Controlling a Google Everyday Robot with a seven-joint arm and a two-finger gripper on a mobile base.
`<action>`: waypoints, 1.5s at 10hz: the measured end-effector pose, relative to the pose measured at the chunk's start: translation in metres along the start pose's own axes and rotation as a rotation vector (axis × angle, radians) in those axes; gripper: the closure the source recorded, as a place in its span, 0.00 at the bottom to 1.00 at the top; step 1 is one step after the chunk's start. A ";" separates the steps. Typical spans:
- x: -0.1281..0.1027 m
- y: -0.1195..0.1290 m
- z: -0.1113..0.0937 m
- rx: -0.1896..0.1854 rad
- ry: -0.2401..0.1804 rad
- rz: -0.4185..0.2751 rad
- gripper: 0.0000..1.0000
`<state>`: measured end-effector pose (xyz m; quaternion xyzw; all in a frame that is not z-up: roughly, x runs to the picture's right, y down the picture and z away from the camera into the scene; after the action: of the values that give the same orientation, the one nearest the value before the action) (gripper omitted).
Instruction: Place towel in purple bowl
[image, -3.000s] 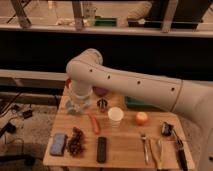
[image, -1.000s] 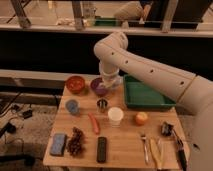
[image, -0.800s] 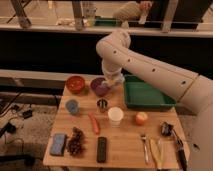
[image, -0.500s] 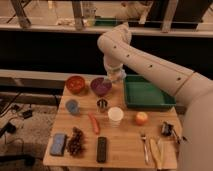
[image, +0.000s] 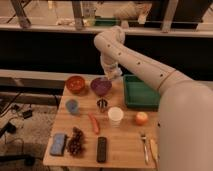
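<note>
The jaws of the gripper (image: 113, 75) are shut, just above the far rim of the round, deep purple bowl (image: 101, 86); they pinch the pale grey-blue cloth towel, which hangs from them. The step looks close to release, yet nothing confirms it. Beside the bowl on the wooden surface (image: 125, 145) sits the red-orange bowl (image: 76, 84).

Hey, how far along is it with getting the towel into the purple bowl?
Partly done: the towel is picked up. The gripper is shut by the back right rim of the purple bowl, apparently holding the towel. Left: fetch the towel and drop it in.
</note>
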<state>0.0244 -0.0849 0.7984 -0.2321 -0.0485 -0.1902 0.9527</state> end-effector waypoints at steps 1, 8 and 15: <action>0.002 -0.010 0.005 -0.002 0.001 -0.009 1.00; -0.033 -0.043 0.037 0.046 -0.042 -0.083 1.00; -0.051 -0.059 0.078 0.088 -0.093 -0.123 1.00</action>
<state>-0.0461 -0.0801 0.8839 -0.1952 -0.1152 -0.2352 0.9451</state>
